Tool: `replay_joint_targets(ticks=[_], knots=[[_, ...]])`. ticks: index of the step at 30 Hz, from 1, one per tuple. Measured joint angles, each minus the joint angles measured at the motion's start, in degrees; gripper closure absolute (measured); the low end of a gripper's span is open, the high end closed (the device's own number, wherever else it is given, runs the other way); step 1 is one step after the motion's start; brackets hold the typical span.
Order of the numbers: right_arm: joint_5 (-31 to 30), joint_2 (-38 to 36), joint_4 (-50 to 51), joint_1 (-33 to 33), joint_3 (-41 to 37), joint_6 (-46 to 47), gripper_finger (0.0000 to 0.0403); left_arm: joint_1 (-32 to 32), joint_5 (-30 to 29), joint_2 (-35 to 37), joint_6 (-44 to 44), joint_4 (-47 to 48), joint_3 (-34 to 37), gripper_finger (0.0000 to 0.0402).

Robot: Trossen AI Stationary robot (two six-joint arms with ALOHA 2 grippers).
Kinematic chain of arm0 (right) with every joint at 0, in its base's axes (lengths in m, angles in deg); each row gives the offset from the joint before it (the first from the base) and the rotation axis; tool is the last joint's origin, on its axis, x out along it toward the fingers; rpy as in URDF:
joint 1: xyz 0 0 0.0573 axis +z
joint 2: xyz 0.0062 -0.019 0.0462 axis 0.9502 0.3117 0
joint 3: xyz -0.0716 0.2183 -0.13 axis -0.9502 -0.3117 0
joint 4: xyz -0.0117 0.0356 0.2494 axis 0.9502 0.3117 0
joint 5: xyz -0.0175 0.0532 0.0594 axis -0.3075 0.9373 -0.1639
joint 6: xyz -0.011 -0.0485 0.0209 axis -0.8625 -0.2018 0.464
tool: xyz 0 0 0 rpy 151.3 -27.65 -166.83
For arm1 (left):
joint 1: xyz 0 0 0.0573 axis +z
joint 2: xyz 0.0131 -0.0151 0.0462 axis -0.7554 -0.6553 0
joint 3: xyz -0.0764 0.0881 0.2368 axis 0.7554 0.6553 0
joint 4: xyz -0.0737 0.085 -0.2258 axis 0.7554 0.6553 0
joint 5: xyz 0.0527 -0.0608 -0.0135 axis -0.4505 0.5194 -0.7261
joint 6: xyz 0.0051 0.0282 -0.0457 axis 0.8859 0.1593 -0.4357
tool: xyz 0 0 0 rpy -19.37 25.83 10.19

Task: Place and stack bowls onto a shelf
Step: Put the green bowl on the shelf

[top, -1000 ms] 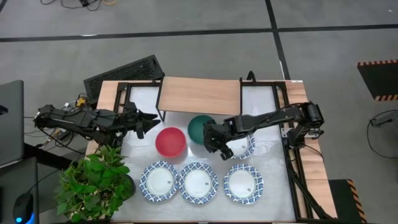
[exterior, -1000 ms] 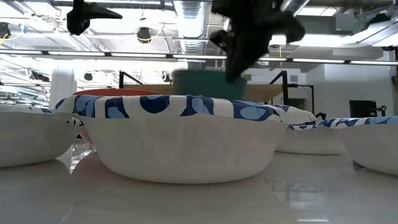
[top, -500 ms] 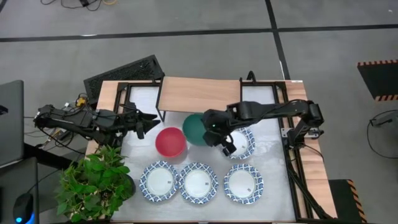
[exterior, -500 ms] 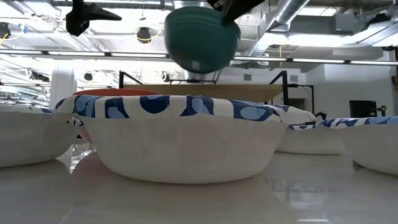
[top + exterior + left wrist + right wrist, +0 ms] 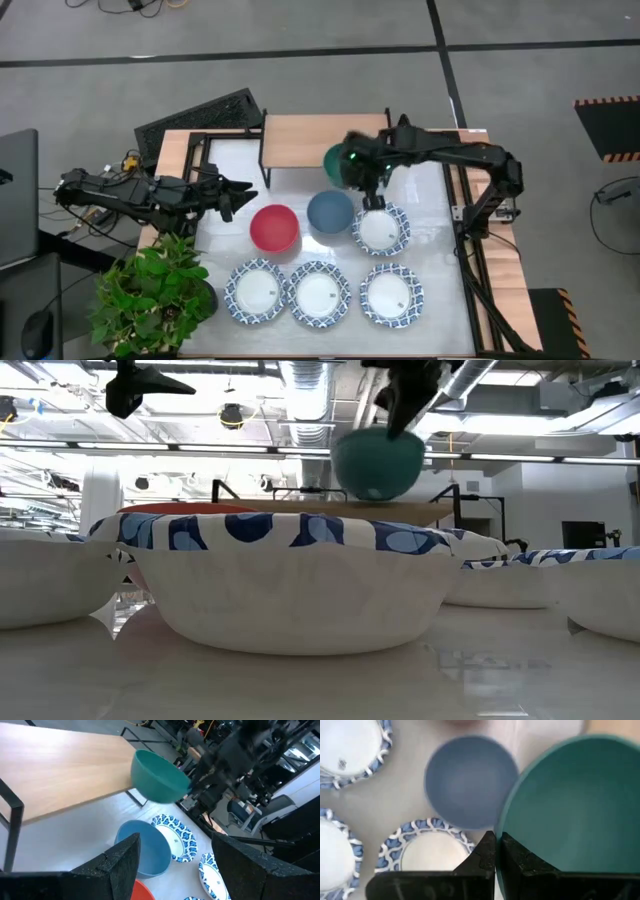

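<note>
As the right gripper (image 5: 362,172) swings its green bowl (image 5: 338,162) from beside the red bowl (image 5: 274,227) up to the shelf (image 5: 322,140), a blue bowl (image 5: 330,212) is uncovered on the table (image 5: 430,215).

From above, the green bowl hangs at the shelf's edge. At table height it floats over the board, not yet down. The left gripper (image 5: 170,865) waits, fingers apart. Wrist-on, the right fingers (image 5: 490,851) pinch the rim: two bowls had been nested.
</note>
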Motion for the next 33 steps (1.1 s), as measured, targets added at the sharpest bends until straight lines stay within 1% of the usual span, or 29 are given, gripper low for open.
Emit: replay_joint_targets(ticks=[8,12,15,20,27,33], knots=[[-3.28,-7.99,-1.73,-5.3,-0.04,0.37,0.0375,0.0,-0.87,0.0,-0.08,0.32,0.0,0.0168],[-4.5,-8.97,-2.86,-8.74,-0.04,0.47,0.0375,-0.02,-2.64,0.0,-0.1,1.25,0.0,0.0168],[-4.71,-8.27,-2.3,-11.42,-0.06,0.57,0.0374,-0.02,-2.98,0.02,-0.1,1.29,0.0,0.0168],[0.03,-4.16,-1.46,-14.79,-0.47,-0.8,0.0374,-0.02,-2.97,0.02,-0.1,1.4,0.0,0.0168],[1.62,0.91,-1.26,-17.57,-0.48,-1.7,0.0374,-0.02,-2.99,0.0,-1.27,1.7,0.0,0.0168],[4.96,2.13,-2.55,-18.29,-0.48,-2.57,0.0372,-0.02,-2.99,0.0,-3.25,3.44,0.0,0.0168]])
